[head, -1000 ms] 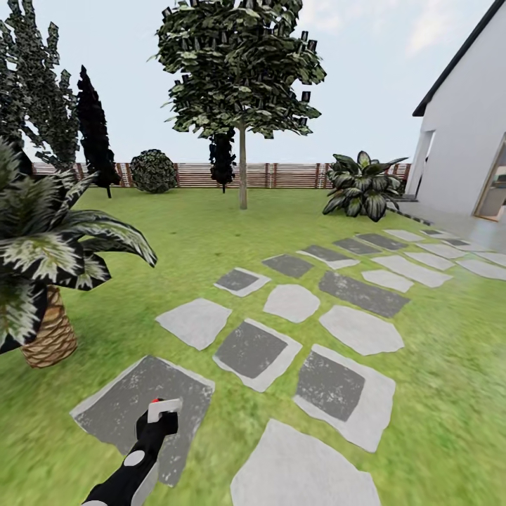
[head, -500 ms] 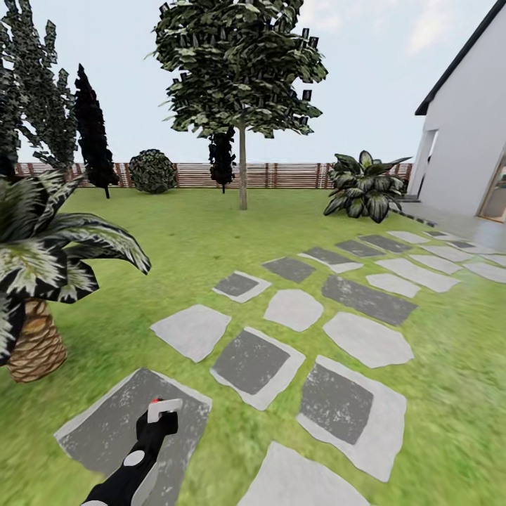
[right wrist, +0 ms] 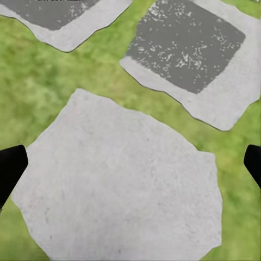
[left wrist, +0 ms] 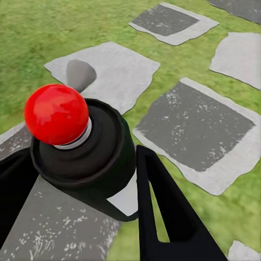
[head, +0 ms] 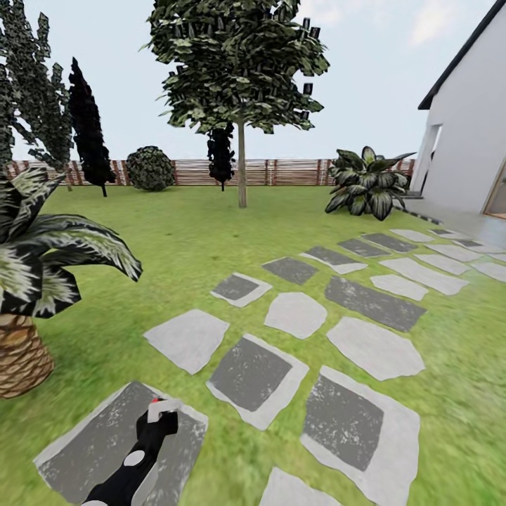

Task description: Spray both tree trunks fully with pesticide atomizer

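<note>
Stepping stones (head: 249, 365) have neared; left end effector (left wrist: 81, 179) clamps the pesticide atomizer (left wrist: 81, 147); right end effector (right wrist: 130, 163) spread.

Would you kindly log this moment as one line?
left gripper: holding pesticide atomizer | right gripper: open, empty | tree: ahead across lawn

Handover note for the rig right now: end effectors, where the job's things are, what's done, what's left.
Left end effector: shut on the pesticide atomizer, held low over a dark paving stone, red knob up.
Right end effector: open and holding nothing, fingertips at the edges of its wrist view, over a pale stone.
One tree stands ahead on the lawn, before the fence; its trunk is far off.
Done: atomizer picked up.
Left: drive to that trunk, spray it fully, then find and cover the second tree. No spray specks on the trunk from here.
</note>
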